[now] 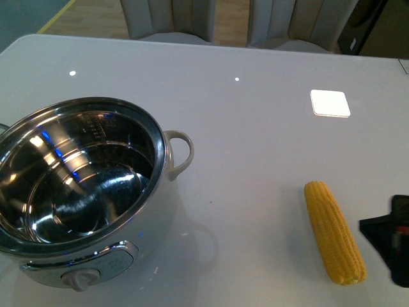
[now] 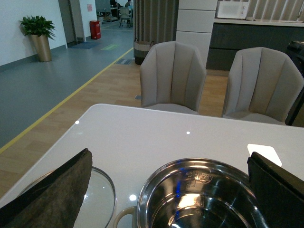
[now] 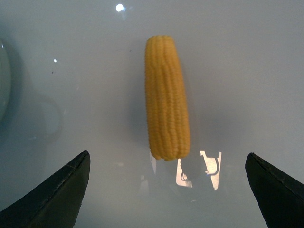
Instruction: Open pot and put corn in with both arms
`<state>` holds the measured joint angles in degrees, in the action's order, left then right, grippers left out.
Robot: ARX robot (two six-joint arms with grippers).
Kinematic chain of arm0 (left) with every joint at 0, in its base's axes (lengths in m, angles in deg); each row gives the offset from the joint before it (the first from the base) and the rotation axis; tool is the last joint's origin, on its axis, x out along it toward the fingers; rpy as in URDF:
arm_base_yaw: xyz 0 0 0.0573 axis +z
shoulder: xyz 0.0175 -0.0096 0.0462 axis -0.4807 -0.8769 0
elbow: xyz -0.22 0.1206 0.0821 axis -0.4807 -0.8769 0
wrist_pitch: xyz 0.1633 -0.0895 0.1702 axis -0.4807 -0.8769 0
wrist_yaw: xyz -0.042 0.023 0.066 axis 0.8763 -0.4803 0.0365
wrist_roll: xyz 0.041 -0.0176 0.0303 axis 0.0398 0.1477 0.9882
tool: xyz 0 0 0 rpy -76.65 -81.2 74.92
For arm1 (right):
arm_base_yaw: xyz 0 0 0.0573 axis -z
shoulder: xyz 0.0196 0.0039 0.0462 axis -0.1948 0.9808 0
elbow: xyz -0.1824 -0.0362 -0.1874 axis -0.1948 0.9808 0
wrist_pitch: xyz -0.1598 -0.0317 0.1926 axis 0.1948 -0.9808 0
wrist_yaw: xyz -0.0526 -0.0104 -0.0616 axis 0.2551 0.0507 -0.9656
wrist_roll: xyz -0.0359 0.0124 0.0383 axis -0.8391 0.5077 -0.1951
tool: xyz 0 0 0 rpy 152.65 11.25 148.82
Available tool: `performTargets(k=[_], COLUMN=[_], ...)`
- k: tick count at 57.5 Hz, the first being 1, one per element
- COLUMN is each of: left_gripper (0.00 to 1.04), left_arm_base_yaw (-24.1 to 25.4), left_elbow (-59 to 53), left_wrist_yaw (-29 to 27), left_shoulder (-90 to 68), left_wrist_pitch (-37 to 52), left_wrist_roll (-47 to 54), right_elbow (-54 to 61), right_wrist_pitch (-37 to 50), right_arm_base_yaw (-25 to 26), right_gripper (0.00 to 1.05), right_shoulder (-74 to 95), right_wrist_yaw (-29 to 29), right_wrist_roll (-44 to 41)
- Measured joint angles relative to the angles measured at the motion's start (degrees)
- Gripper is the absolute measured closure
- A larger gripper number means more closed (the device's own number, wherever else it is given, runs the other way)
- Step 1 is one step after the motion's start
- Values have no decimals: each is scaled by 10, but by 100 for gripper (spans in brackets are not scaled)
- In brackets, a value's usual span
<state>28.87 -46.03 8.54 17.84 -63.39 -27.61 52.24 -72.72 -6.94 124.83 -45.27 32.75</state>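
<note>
Pot [image 1: 160,137] sits at the near left corner of the bench [image 1: 255,128], lid off, its shiny steel inside bare and its dial knob [image 1: 80,279] facing the near edge. One looped handle [image 1: 180,152] points toward the middle of the bench. In my left wrist view the glass lid [image 2: 102,190] lies flat on the bench just beside the pot, toward the left edge, partly hidden behind a finger.

The corn [image 1: 333,231] lies on the bench close to the near edge, toward the right side and well apart from the pot. Its length runs roughly from far to near, with the tapered end pointing away from me.

I see the left gripper [image 2: 169,153] spread wide with nothing in it, looking across the pot's rim toward two chairs [image 2: 173,76] past the far edge. The right gripper [image 3: 166,154] is also spread wide and empty, with the corn's blunt end nearest it and neither finger touching the cob.
</note>
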Motion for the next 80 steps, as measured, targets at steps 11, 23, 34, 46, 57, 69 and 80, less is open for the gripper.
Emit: performTargets(k=[11, 23, 34, 46, 57, 69, 80], left_gripper=[7, 7, 7, 7, 7, 7, 7], left_arm_base_yaw=[0, 0, 0, 0, 0, 0, 0], left_elbow=[0, 0, 0, 0, 0, 0, 0], left_wrist_yaw=[0, 0, 0, 0, 0, 0, 0], left_shoulder=[0, 0, 0, 0, 0, 0, 0], left_wrist_pitch=[0, 0, 0, 0, 0, 0, 0], left_wrist_roll=[0, 0, 0, 0, 0, 0, 0], right_elbow=[-40, -89, -141, -158, -151, -148, -202], right_wrist_pitch=[54, 72, 74, 75, 80, 71, 61], right_arm_base_yaw=[-9, 4, 6, 2, -3, -12, -54], right_gripper=[9, 9, 11, 49, 71, 83, 86], right_shoulder=[153, 274, 359, 401, 375, 230, 131], right_wrist_yaw=[-22, -23, -10, -11, -5, 66, 142], right_wrist_roll=[-51, -89, -91, -91, -80, -11, 111])
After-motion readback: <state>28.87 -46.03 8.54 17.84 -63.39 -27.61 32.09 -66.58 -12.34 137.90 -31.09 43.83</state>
